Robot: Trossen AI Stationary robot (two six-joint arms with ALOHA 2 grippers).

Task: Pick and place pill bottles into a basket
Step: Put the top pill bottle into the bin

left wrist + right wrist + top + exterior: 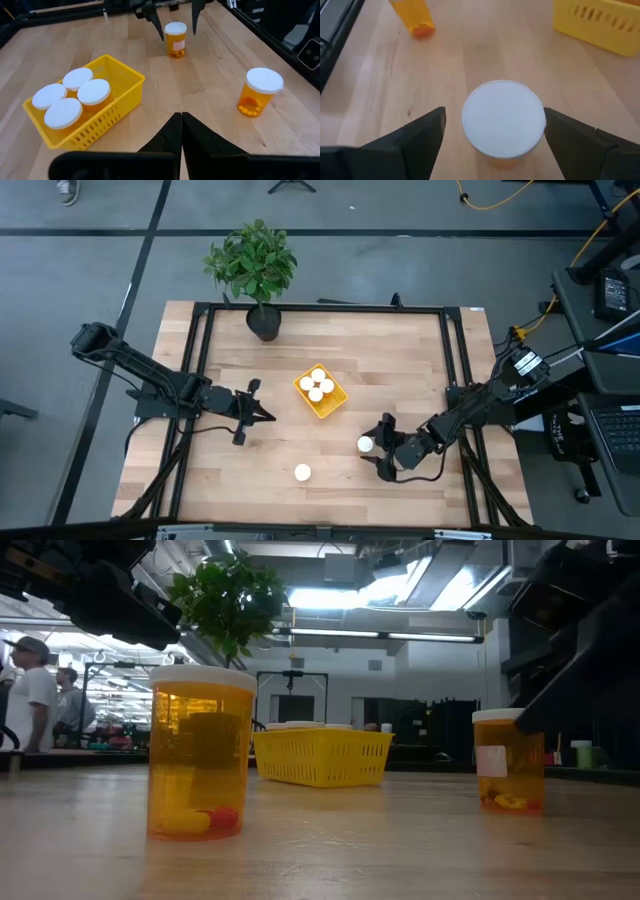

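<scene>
Four orange translucent pill bottles with round white caps (pixel 75 97) stand packed upright inside the small bright yellow slatted plastic basket (pixel 322 393) at the middle of the pale wooden surface (pixel 400 360). A fifth capped bottle (pixel 366 444) stands upright between the spread fingers of the right tool (pixel 381 447), the fingers (pixel 415 135) flanking the cap without touching it, while a sixth bottle (pixel 302 472) stands alone nearer the front edge. The left tool (pixel 262 415), its fingers pressed together, hangs just left of the basket, and a black pot holding a green leafy plant (pixel 254 268) sits at the far edge.
</scene>
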